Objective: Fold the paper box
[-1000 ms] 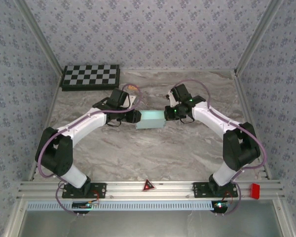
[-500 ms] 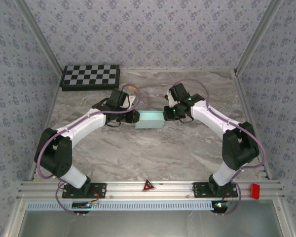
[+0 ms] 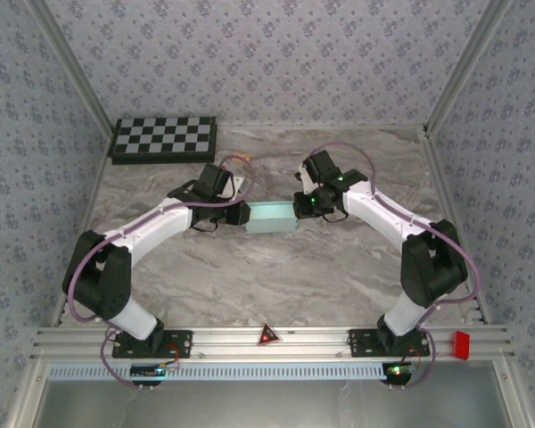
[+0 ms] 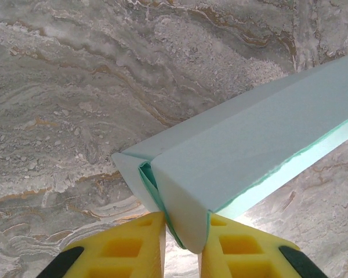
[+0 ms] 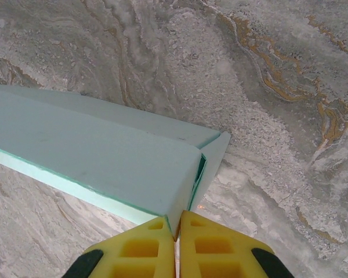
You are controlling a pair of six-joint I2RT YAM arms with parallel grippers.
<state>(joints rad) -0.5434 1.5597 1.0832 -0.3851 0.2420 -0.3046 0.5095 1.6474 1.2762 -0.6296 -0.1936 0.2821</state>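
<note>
The paper box (image 3: 269, 217) is sitting over the middle of the tabletop (image 3: 276, 276), already formed into a long, open-topped tray, with one arm taking each short end. From the box, the left end effector (image 3: 242, 212) is lying at 9 o'clock and the right end effector (image 3: 299, 205) at 3 o'clock. The checkerboard (image 3: 163, 136) is lying well apart at about 10 o'clock.

Holding both ends at once is probably meant to stop the light card from sliding or springing open while the end flaps are being pressed home.

In the left wrist view, the yellow fingers (image 4: 133, 249) are closing on the folded corner of the box's end, one pad on each side and both touching card. The body of the box is running away from them toward 2 o'clock. A tucked flap is showing as a darker green edge just inside that corner.

In the right wrist view, the pads (image 5: 133, 249) are standing almost together, pinching the thin bottom corner of the opposite end. The box is stretching away toward 10 o'clock, and a small flap is sticking out at 1 o'clock.

I cannot tell whether the underside is touching the tabletop.
</note>
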